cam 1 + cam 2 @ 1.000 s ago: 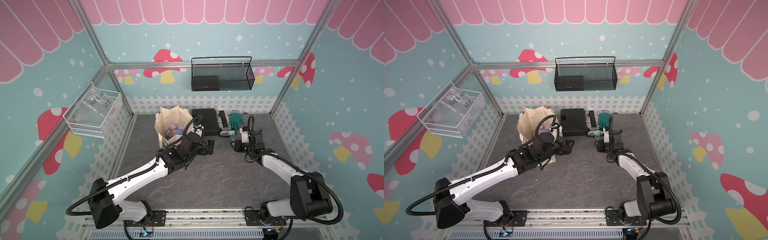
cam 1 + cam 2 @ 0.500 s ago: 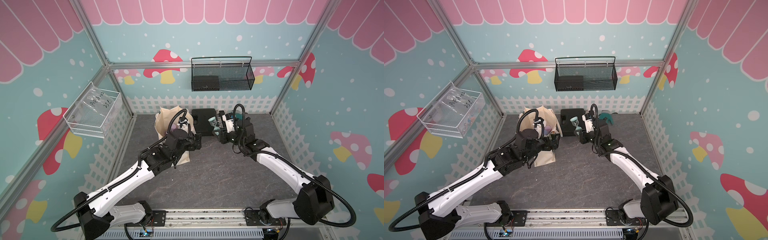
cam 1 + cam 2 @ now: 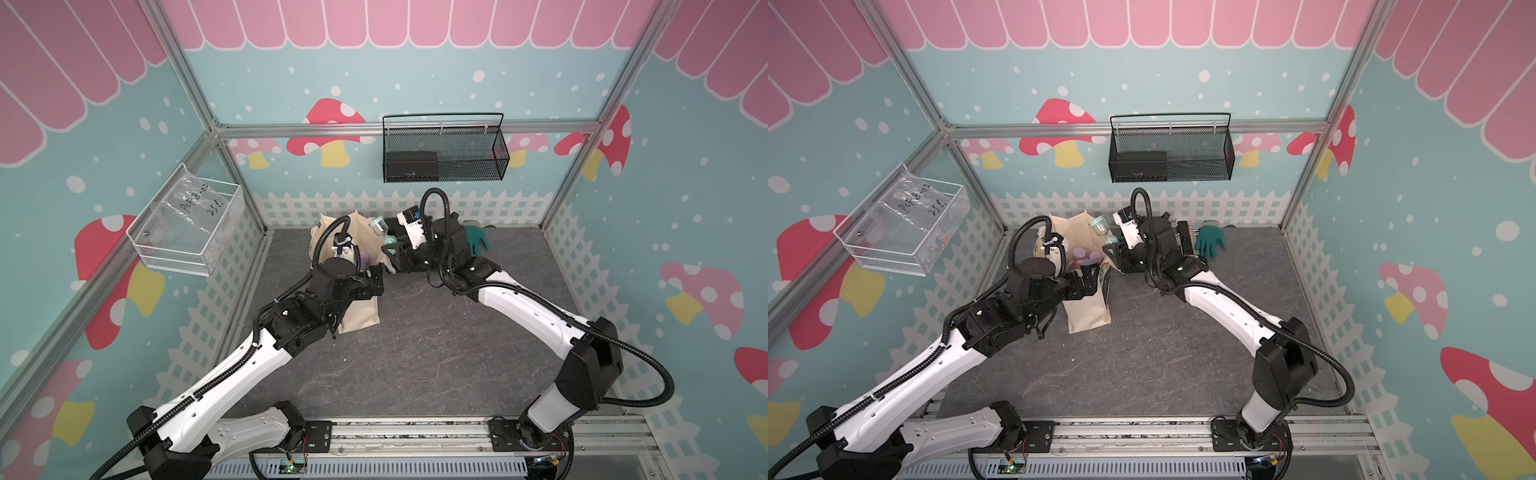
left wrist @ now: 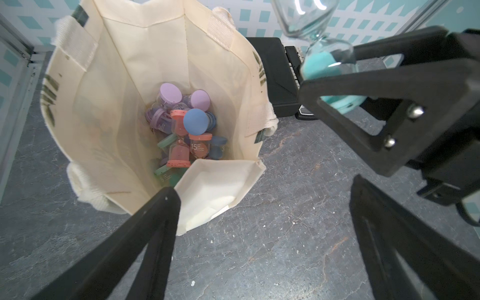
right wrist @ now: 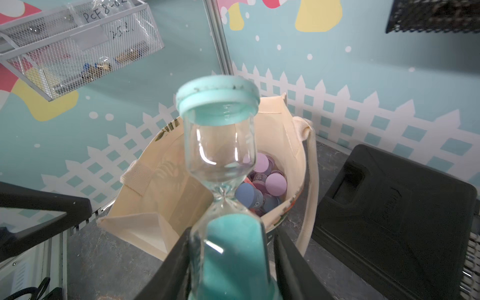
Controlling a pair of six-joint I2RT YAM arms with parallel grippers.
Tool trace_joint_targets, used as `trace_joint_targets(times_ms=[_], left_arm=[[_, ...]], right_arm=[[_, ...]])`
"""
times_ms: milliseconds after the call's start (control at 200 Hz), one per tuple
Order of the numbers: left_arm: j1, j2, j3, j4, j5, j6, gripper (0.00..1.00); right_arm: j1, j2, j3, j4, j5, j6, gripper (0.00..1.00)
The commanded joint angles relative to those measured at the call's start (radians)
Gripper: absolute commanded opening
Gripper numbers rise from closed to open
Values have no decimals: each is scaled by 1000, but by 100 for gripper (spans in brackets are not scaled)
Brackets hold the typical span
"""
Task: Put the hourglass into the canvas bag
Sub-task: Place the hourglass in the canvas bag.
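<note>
My right gripper [image 5: 231, 241] is shut on the lower, sand-filled bulb of a teal hourglass [image 5: 220, 155], which stands upright in the jaws. In both top views the hourglass [image 3: 380, 230] [image 3: 1102, 230] hangs by the right rim of the cream canvas bag [image 3: 361, 311] [image 3: 1088, 311]. The bag [image 4: 117, 91] stands open, with several coloured hourglasses [image 4: 184, 124] on its bottom. My left gripper [image 4: 265, 189] is open and empty at the bag's near rim, one finger beside the folded corner. The held hourglass [image 4: 322, 65] also shows in the left wrist view.
A flat black hard case [image 5: 389, 207] lies right of the bag, behind my right gripper. A green glove [image 3: 1210, 245] lies further right by the back fence. A black wire basket [image 3: 442, 149] hangs on the back wall and a white one [image 3: 187, 224] on the left wall.
My right gripper has lifted the teal hourglass from beside the glove and carried it left to the bag's rim. My open left gripper has moved left and up to the bag's near rim.
</note>
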Motion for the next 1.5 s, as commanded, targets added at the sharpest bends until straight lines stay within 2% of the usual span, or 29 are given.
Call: trace_joint_targets(times_ms=[0, 435, 610, 906, 1496], left_arm=[[14, -20, -31, -35, -21, -13, 99], [46, -55, -104, -30, -20, -72, 99], [50, -51, -105, -29, -5, -82, 99], [57, -54, -106, -29, -2, -82, 99], [78, -34, -68, -49, -16, -84, 99]], right_arm=[[23, 60, 90, -2, 7, -60, 27], [71, 330, 345, -72, 14, -184, 30], [82, 430, 395, -141, 74, -224, 31], [113, 471, 332, -146, 204, -267, 35], [122, 471, 328, -118, 243, -294, 47]])
